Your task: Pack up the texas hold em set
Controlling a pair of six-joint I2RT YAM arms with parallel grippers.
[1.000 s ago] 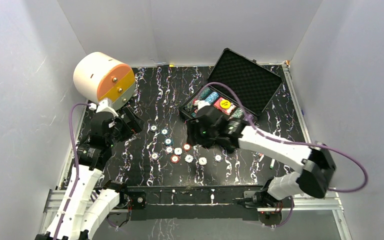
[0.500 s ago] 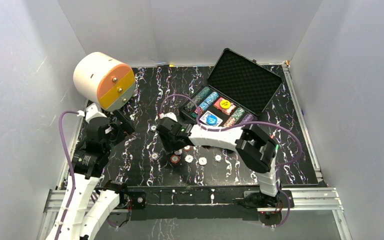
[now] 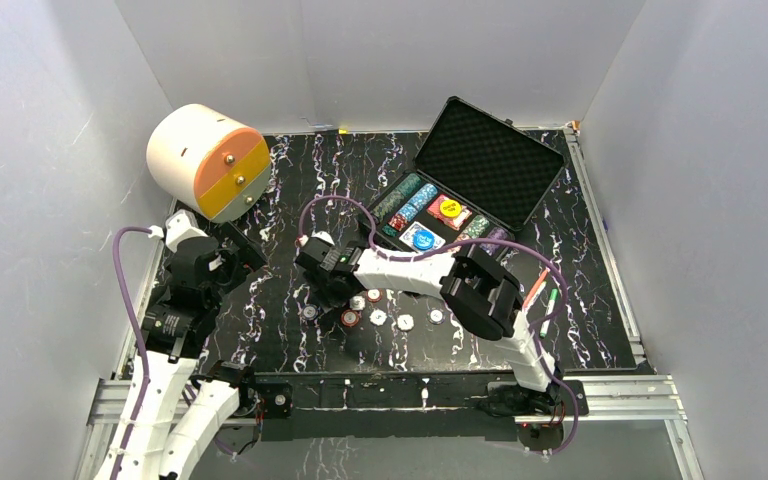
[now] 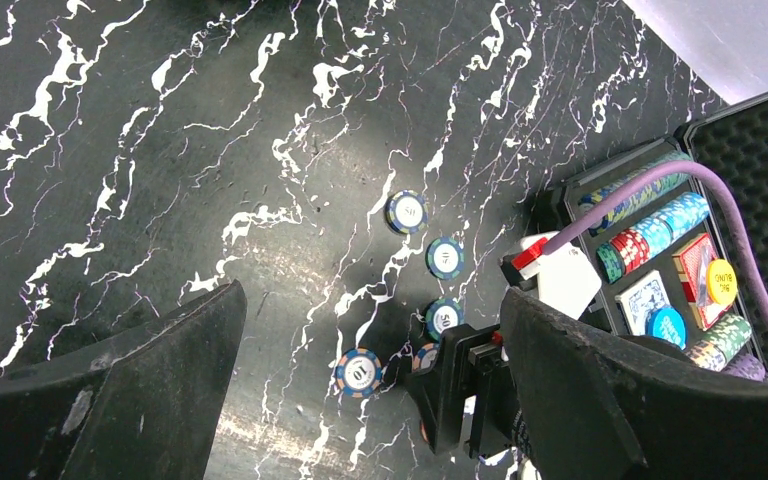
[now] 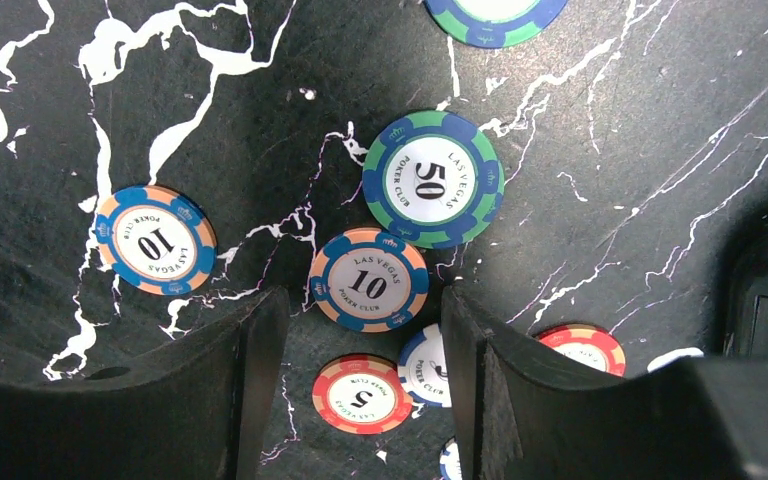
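The black case (image 3: 484, 160) stands open at the back right, with rows of chips (image 3: 407, 198) and card decks in its tray. It also shows in the left wrist view (image 4: 752, 140). Several loose chips (image 3: 377, 317) lie on the table's middle. My right gripper (image 3: 330, 285) is open and low over them. In its wrist view (image 5: 360, 312) the fingers straddle a blue-orange "10" chip (image 5: 368, 280), beside a green "50" chip (image 5: 433, 180) and a red "5" chip (image 5: 361, 394). My left gripper (image 3: 236, 254) is open and empty above the table's left.
A white-and-orange round drawer unit (image 3: 205, 160) stands at the back left. A red pen (image 3: 533, 289) and a green pen (image 3: 547, 308) lie right of the right arm's elbow. White walls close in three sides.
My right gripper has swung left from the case's front edge to the loose chips and come down over them. My left gripper has drawn back slightly to the left.
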